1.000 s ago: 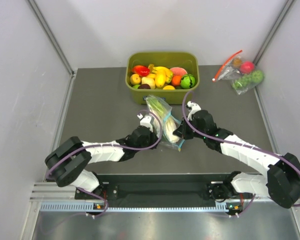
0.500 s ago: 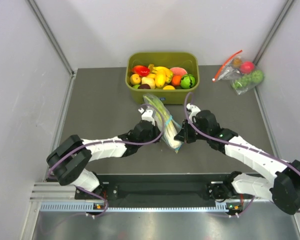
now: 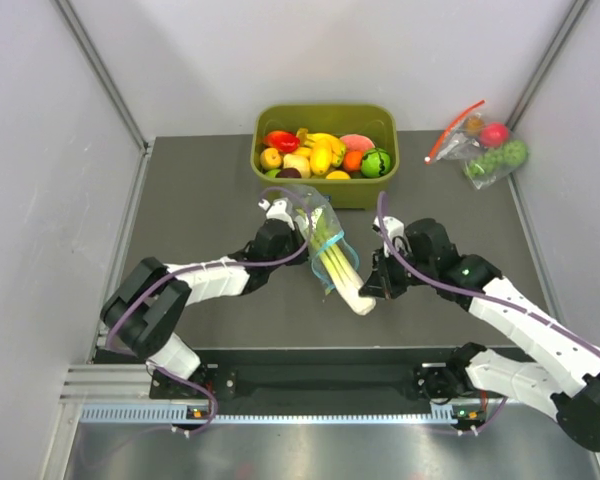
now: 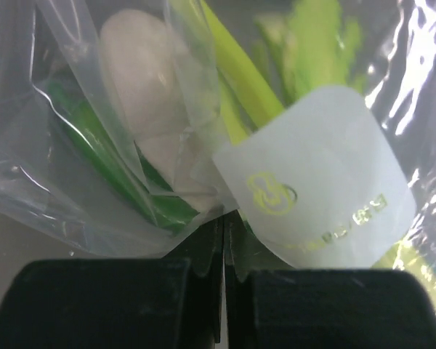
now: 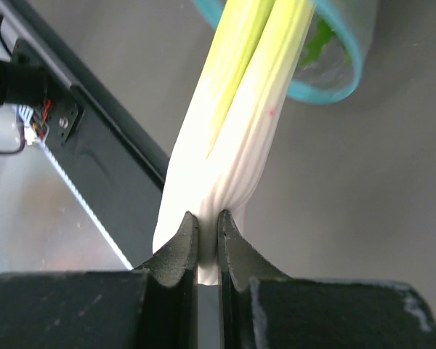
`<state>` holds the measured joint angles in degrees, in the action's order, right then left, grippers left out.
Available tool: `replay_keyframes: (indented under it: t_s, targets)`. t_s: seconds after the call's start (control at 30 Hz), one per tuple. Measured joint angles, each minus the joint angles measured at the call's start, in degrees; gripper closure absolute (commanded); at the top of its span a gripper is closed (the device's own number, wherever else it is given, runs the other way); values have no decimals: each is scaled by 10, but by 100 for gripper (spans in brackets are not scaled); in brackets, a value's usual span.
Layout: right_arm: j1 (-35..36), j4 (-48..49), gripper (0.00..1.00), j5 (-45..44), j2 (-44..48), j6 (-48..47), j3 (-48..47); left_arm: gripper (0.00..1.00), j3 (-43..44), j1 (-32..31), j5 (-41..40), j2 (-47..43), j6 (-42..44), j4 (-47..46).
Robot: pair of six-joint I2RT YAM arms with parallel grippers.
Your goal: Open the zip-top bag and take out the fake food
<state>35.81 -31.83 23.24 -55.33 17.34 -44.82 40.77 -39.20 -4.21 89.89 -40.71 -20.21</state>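
The clear zip-top bag point(image 3: 315, 215) with its blue-green zip strip point(image 3: 332, 250) hangs above the table's middle. My left gripper point(image 3: 280, 228) is shut on the bag's closed end; the left wrist view shows the bag plastic point(image 4: 94, 196) pinched, with the white label patch point(image 4: 316, 174), a white radish point(image 4: 142, 69) and a green piece point(image 4: 105, 156) inside. My right gripper point(image 3: 372, 290) is shut on the white stalk of the leek point(image 3: 342, 272). The leek point(image 5: 232, 138) sticks halfway out through the bag's open mouth point(image 5: 334, 80).
An olive bin point(image 3: 326, 190) full of red, yellow and orange toy fruits stands just behind the bag. A second clear bag with a red zip strip point(image 3: 485, 145) and fruit lies at the back right. The black base rail point(image 3: 320, 380) runs along the near edge.
My right gripper has pulled the leek toward the near right, so more white stalk shows outside the bag. My left gripper has moved back and left with the bag.
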Motion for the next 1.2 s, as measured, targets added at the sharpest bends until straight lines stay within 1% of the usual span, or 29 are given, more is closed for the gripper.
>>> replay_keyframes:
  t_s: [0.13, 0.27, 0.6, 0.9, 1.2]
  targets:
    - [0, -53, 100, 17, 14, -24, -18, 100, 14, 17, 8, 10, -2, -1]
    - [0, -106, 100, 15, 38, -39, -49, 100, 24, 37, 18, 19, -5, -5]
    - [0, -199, 100, -44, 90, -61, -163, 100, 24, 101, 28, 19, -14, -8]
    - [-1, -308, 100, -106, 99, -79, -254, 100, 18, 155, 53, 19, -26, -11]
    - [-1, -373, 100, -129, 115, -83, -292, 100, 23, 185, 66, 19, -27, -12]
